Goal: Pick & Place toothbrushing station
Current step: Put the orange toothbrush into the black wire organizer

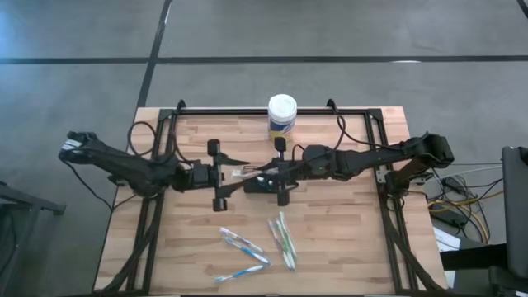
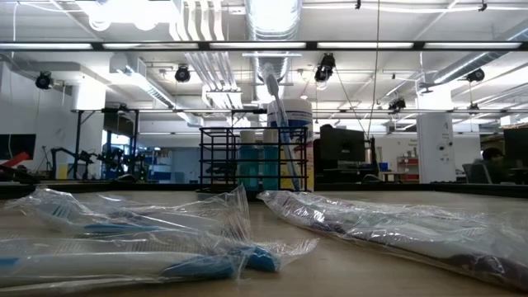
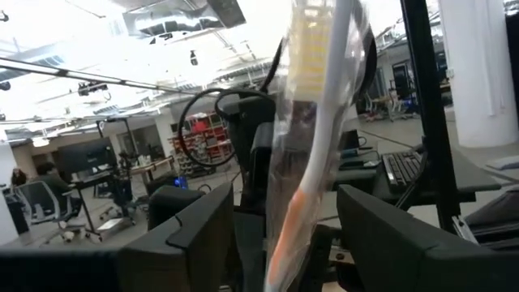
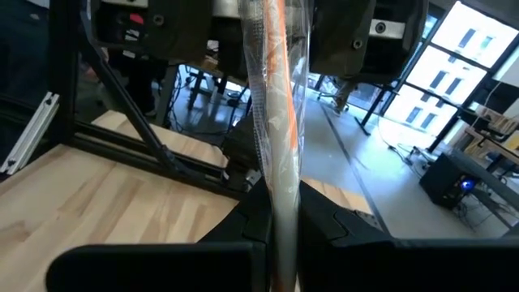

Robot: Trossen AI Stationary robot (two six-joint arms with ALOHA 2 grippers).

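A plastic-wrapped toothbrush (image 1: 252, 172) with an orange handle is held above the table between my two grippers. My right gripper (image 4: 285, 231) is shut on it. My left gripper (image 3: 285, 243) is open; its fingers stand on either side of the orange stretch (image 3: 284, 231), and the bristle head (image 3: 312, 49) rises past them. The black slotted toothbrushing station (image 1: 261, 185) stands on the table under my right gripper. In the low view the station (image 2: 252, 161) holds blue items and one upright brush. Neither gripper shows in the low view. My right gripper pinches the wrapped toothbrush (image 4: 284, 207) between its two fingers, at the end away from the orange stretch (image 4: 280, 89). The fingers come level from the table's right side, in line with the brush. The brush is lifted clear and runs on toward my left gripper.
A white-lidded round canister with a yellow label (image 1: 282, 115) stands behind the station at the far edge. Several wrapped toothbrushes (image 1: 283, 239) (image 1: 244, 244) (image 1: 239, 272) lie on the near half of the table, and they fill the foreground of the low view (image 2: 124, 239).
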